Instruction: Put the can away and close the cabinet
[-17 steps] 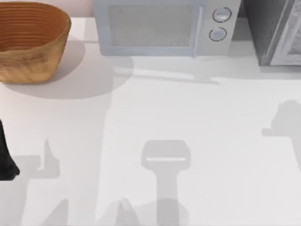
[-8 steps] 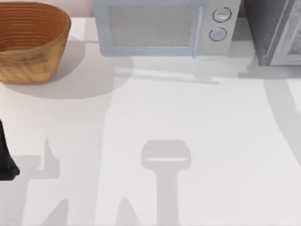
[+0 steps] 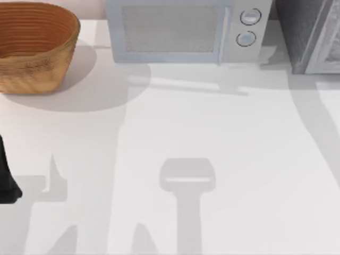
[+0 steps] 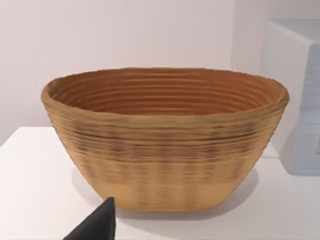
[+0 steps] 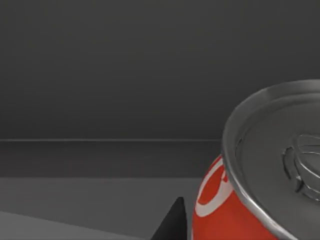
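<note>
The can (image 5: 260, 180), red with a silver top and white lettering, sits very close in the right wrist view. My right gripper (image 5: 200, 225) is shut on it, and one dark fingertip (image 5: 172, 222) shows beside the can. Behind the can lies the dark grey inside of the cabinet (image 5: 100, 75), with a back wall and a flat floor. In the top view the cabinet (image 3: 311, 32) stands at the far right corner of the table, with a speckled side and a lighter framed door panel. My left gripper (image 3: 6, 183) is parked at the table's left edge.
A woven brown basket (image 3: 32, 45) stands at the far left, large in the left wrist view (image 4: 165, 140). A pale grey microwave (image 3: 183, 29) with two round knobs sits between basket and cabinet. An arm's shadow runs across the white table (image 3: 212, 122) at the right.
The right arm's shadow on the table has swept from the right edge up toward the cabinet's foot. The left arm has stayed still.
</note>
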Robot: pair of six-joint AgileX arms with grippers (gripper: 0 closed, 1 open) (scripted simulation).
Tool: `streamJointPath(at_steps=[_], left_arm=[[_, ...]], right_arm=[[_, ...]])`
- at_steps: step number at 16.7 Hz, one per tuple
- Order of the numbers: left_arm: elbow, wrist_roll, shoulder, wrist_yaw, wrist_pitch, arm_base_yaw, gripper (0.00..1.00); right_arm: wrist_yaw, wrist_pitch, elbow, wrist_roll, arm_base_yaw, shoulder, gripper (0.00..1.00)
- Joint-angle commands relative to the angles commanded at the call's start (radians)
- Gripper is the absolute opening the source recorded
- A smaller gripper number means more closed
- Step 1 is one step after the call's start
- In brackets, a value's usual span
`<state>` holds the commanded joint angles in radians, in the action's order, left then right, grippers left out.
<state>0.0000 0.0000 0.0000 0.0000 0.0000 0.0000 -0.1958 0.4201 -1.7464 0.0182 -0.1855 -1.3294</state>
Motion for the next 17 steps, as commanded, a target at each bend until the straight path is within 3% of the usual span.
streamJointPath(at_steps=[8, 17], left_arm=[[0.0, 0.0, 0.0, 0.0, 0.0, 0.0, 1.0], [0.0, 0.0, 0.0, 0.0, 0.0, 0.0, 1.0]], right_arm=[[0.017, 0.02, -0.109, 0.004, 0.005, -0.079, 0.0], [0.057, 0.174, -0.742, 0.004, 0.053, -0.529, 0.0]])
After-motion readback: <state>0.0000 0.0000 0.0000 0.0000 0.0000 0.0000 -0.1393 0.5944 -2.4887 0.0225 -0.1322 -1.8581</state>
